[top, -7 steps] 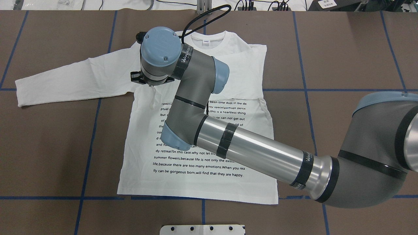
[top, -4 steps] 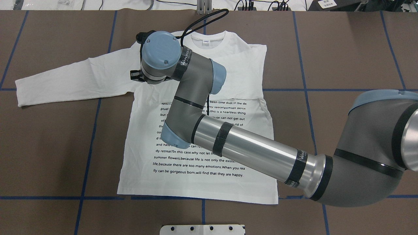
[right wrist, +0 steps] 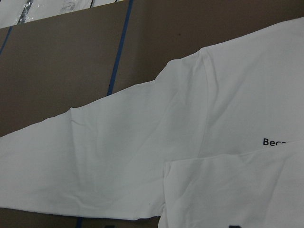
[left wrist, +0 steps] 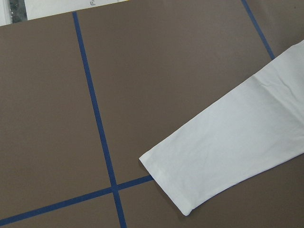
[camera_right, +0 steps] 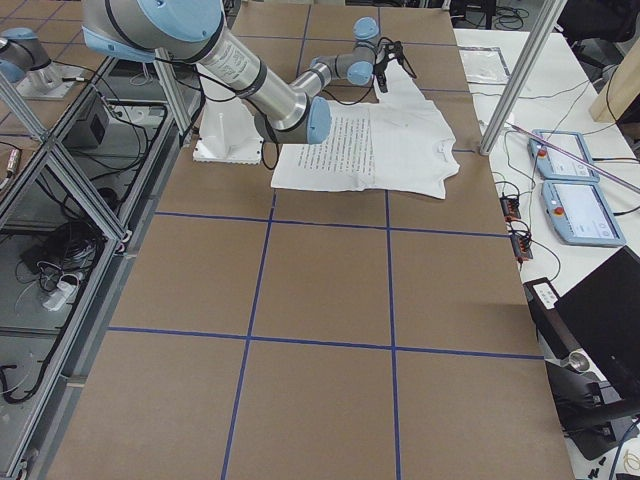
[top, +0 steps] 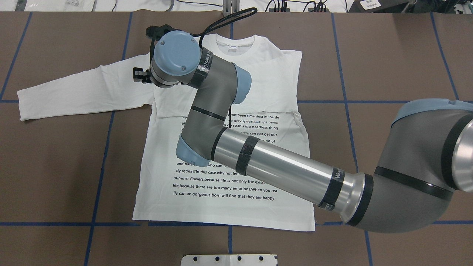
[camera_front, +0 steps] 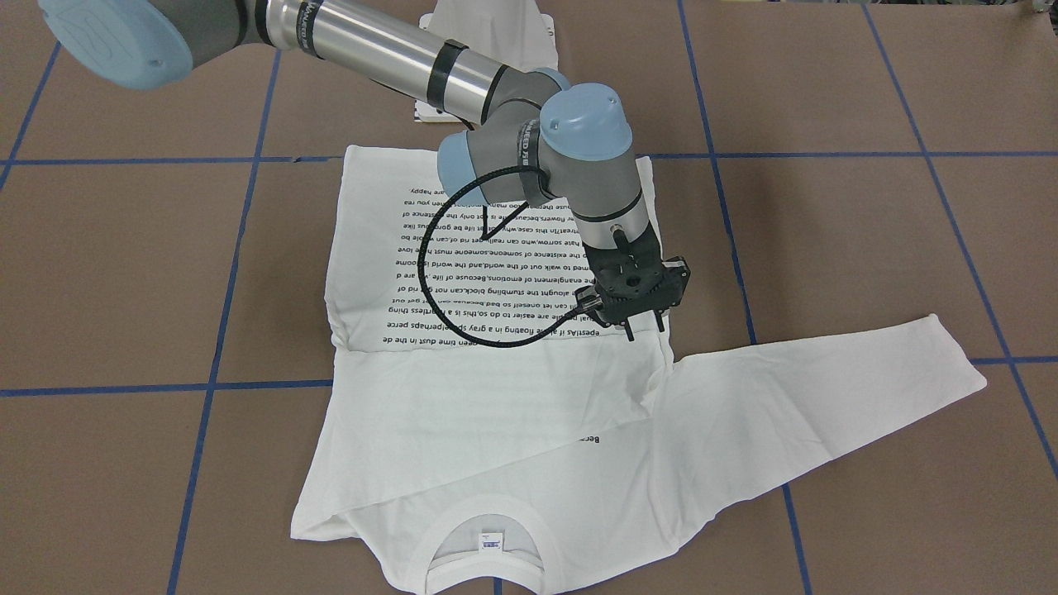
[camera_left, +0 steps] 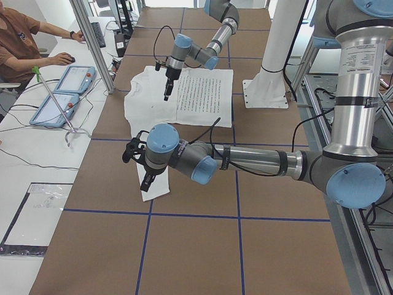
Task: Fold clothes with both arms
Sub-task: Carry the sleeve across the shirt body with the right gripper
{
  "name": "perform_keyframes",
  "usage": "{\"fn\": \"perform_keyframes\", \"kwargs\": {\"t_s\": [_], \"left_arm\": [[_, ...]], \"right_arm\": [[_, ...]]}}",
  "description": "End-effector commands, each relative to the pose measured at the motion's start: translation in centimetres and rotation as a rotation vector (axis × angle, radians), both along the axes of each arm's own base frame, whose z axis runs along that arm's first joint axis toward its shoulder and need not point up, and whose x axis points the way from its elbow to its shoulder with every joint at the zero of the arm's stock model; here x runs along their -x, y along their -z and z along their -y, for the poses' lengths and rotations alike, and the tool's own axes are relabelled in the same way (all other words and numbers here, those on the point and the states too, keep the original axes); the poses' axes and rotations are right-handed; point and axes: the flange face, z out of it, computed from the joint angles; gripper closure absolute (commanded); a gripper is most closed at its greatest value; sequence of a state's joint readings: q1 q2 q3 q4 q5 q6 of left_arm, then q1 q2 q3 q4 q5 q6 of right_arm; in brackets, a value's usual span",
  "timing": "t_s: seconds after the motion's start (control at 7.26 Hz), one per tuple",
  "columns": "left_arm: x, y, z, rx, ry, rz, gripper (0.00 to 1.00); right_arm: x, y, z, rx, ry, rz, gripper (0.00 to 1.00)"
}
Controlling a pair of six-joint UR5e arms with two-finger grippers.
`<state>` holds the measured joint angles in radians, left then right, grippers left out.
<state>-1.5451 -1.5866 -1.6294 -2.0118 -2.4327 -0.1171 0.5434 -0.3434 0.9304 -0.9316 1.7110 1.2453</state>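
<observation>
The white long-sleeved shirt (top: 159,177) lies flat, print side up, collar (top: 235,46) at the far edge. One sleeve is folded across the chest (camera_front: 463,413). The other sleeve (top: 74,92) stretches out to the robot's left. My right arm reaches across the shirt. Its gripper (camera_front: 645,330) hovers well above the shoulder by the armpit, open, with nothing between the fingers. The right wrist view shows that shoulder and sleeve (right wrist: 118,156). My left gripper (camera_left: 145,182) shows only in the exterior left view, so I cannot tell its state. Its wrist camera looks down on the cuff (left wrist: 228,156).
The brown table carries a grid of blue tape lines (top: 99,166). The white pedestal (camera_front: 488,33) stands at the robot's side of the shirt. Beyond the far edge a person (camera_left: 18,37) sits at a desk with control tablets (camera_left: 67,80) and an aluminium post (camera_left: 92,43).
The right wrist has moved left and away from the robot's base, from the armpit crease towards the shoulder. The small pucker of cloth by the armpit has flattened. The shirt has stayed in place.
</observation>
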Motion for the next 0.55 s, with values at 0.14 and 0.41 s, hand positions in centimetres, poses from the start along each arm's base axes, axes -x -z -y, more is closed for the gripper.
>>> {"fn": "perform_keyframes", "kwargs": {"t_s": [0.14,0.41], "left_arm": [[-5.1,-0.6,2.2,0.075,0.016,-0.002,0.0],[-10.5,-1.4,1.0,0.164,0.106,-0.021,0.0]], "right_arm": [[-6.8,-2.6,2.2,0.169,0.003,-0.09,0.01],[-16.9,-7.3,4.9,0.264,0.07,-0.287,0.0]]}}
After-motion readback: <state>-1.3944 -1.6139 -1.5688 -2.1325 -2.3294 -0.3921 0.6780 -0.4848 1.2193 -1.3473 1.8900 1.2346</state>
